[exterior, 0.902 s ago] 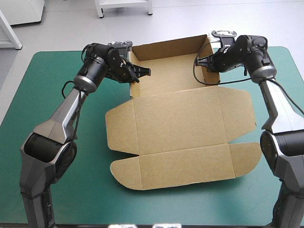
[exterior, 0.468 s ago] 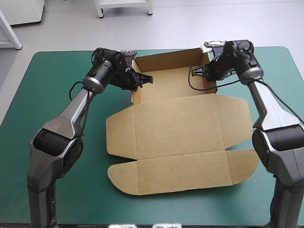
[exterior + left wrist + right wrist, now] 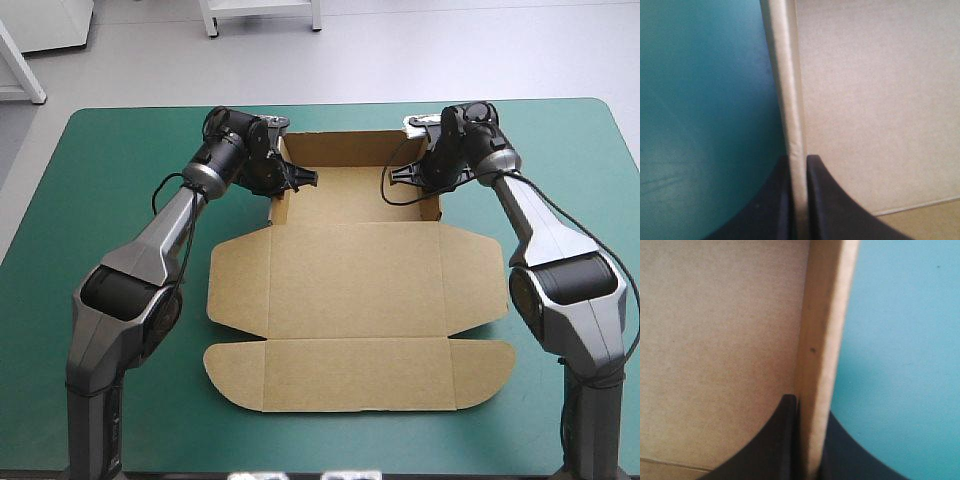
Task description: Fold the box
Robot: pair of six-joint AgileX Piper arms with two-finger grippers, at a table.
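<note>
The brown box (image 3: pixel 355 290) lies on the teal-green cover as an open tray at the far side, its lid and flaps flat toward the near edge. My left gripper (image 3: pixel 285 182) is shut on the tray's left wall (image 3: pixel 790 100), one black finger (image 3: pixel 827 205) inside the tray and one outside. My right gripper (image 3: pixel 425 175) is shut on the right wall (image 3: pixel 825 340), with a finger (image 3: pixel 777 440) inside the tray. Both walls stand upright between the fingers.
The teal-green table (image 3: pixel 110 230) shows bare cover to the left, to the right and along the near edge. The box's flat lid flaps (image 3: pixel 360 375) reach toward the near edge.
Both grippers have moved toward the table's middle and near side, dragging the box with them. The box now sits squarer to the table, its tray lower and its flat lid nearer the front.
</note>
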